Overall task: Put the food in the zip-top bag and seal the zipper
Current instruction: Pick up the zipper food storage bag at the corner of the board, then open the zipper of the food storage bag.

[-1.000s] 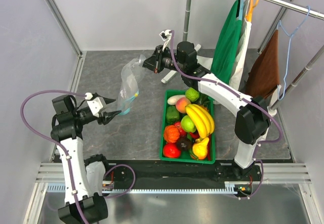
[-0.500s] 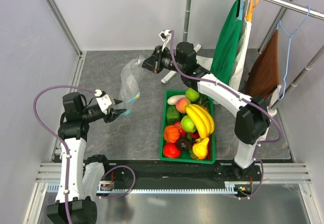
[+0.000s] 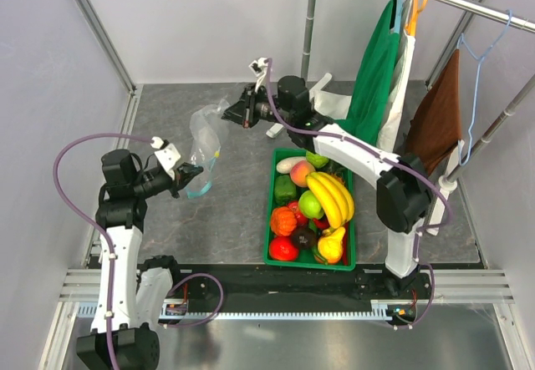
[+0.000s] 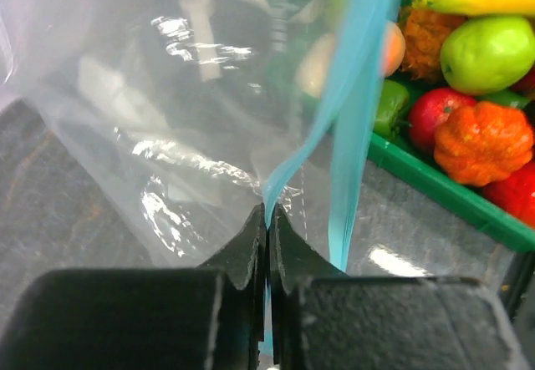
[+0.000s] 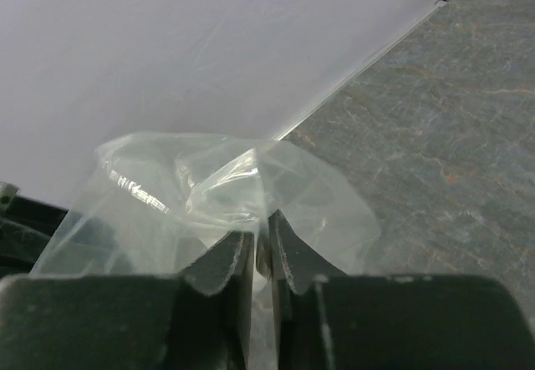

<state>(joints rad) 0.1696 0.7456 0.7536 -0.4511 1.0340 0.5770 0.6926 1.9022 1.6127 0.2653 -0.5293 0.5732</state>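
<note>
The clear zip-top bag point(image 3: 205, 140) hangs above the grey table between my two grippers. My left gripper point(image 3: 191, 172) is shut on the light-blue zipper point(image 4: 355, 94) at the bag's lower end; in the left wrist view its jaws point(image 4: 267, 211) meet on the strip. My right gripper point(image 3: 232, 117) is at the bag's far upper end. In the right wrist view its jaws point(image 5: 261, 236) stand slightly apart, with crumpled bag film point(image 5: 226, 178) still between them. The food point(image 3: 313, 207), with bananas, a green apple and red and orange pieces, lies in the green crate point(image 3: 269, 220), right of the bag.
A clothes rail at the back right carries a green garment point(image 3: 376, 61) and a brown cloth point(image 3: 439, 111). Its pole point(image 3: 311, 19) rises behind the right arm. White walls close in the left and far sides of the table.
My left gripper has closed on the bag's blue strip. The right arm has shifted left, and its jaws have parted a little round the bag's film.
</note>
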